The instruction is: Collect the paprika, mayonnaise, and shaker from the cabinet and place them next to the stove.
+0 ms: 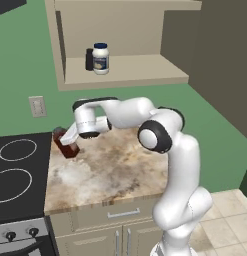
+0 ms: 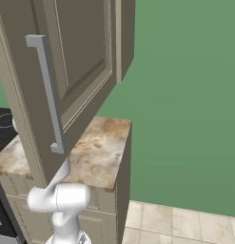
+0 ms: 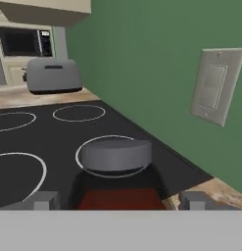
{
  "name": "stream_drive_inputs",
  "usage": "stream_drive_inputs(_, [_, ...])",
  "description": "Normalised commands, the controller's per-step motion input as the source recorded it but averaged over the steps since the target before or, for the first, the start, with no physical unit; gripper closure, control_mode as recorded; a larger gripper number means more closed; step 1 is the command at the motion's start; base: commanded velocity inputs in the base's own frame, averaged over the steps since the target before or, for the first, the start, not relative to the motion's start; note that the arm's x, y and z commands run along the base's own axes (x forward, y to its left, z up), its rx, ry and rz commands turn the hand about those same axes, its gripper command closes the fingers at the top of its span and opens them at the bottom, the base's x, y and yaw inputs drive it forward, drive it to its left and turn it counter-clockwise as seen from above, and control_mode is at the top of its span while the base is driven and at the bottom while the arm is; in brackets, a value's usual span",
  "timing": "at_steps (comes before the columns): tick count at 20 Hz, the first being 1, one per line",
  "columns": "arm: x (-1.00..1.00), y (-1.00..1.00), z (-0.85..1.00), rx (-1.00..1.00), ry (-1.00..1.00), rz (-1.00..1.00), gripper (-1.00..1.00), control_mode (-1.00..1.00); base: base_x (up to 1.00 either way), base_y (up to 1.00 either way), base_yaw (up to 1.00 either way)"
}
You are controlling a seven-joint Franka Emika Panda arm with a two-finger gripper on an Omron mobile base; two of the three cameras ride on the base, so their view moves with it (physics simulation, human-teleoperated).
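Paprika [image 1: 65, 145] is held tilted in the gripper just right of the stove [image 1: 20, 175]; mayonnaise [image 1: 100, 58] and shaker [image 1: 89, 59] sit in the cabinet [image 1: 125, 70] above.

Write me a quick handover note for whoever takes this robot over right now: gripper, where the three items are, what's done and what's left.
Gripper: closed on the paprika.
Paprika: held at the counter beside the stove, clearly tilted.
Mayonnaise and shaker: on the cabinet shelf, side by side.
Done: paprika brought near the stove, but not yet set down.
Left: set the paprika upright on the counter and let go, then fetch the mayonnaise and shaker and set them by the stove.
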Motion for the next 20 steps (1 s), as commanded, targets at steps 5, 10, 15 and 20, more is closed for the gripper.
stream_drive_inputs(5, [-0.17,-0.11,0.32,-0.01,-0.05,0.0,-1.0,-1.0,0.0,0.0,0.0])
stream_drive_inputs(10, [-0.08,-0.24,0.36,-0.02,-0.06,0.0,-1.0,-1.0,0.0,0.0,0.0])
stream_drive_inputs(15, [-0.03,-0.29,0.46,-0.05,-0.1,0.0,-1.0,-1.0,0.0,0.0,0.0])
stream_drive_inputs(20, [-0.29,-0.2,0.44,-0.06,-0.14,0.0,-1.0,-1.0,0.0,0.0,0.0])
